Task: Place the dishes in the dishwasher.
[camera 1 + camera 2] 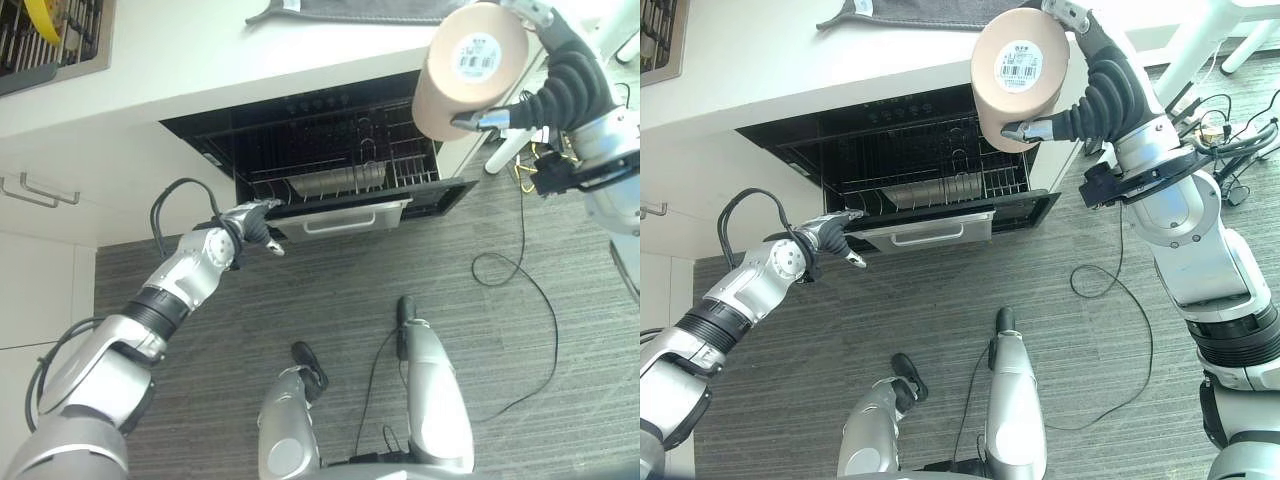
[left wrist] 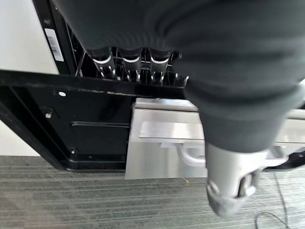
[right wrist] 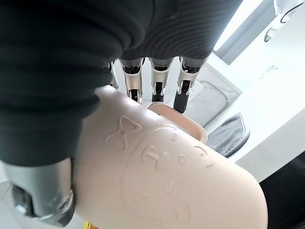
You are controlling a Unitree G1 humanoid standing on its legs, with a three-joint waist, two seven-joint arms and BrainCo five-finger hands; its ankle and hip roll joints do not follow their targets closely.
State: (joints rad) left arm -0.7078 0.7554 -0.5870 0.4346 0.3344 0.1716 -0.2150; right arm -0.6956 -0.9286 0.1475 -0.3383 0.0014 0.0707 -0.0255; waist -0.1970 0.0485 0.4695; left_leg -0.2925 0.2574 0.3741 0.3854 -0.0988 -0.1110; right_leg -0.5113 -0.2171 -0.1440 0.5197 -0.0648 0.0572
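Note:
A beige cup with a barcode sticker on its base is held upside down, my right hand shut on it, above the right end of the open dishwasher. Past the fingers in the right wrist view, the cup has raised patterns on its wall. The dishwasher's black wire rack is pulled out behind a silver front with a handle. My left hand is at the front left corner of that front. Its fingers reach straight over the black edge and its thumb sticks out.
A white counter runs above the dishwasher with a grey cloth on it. At its left end is a dish rack holding something yellow. White cabinet doors with a handle stand to the left. Grey carpet lies in front.

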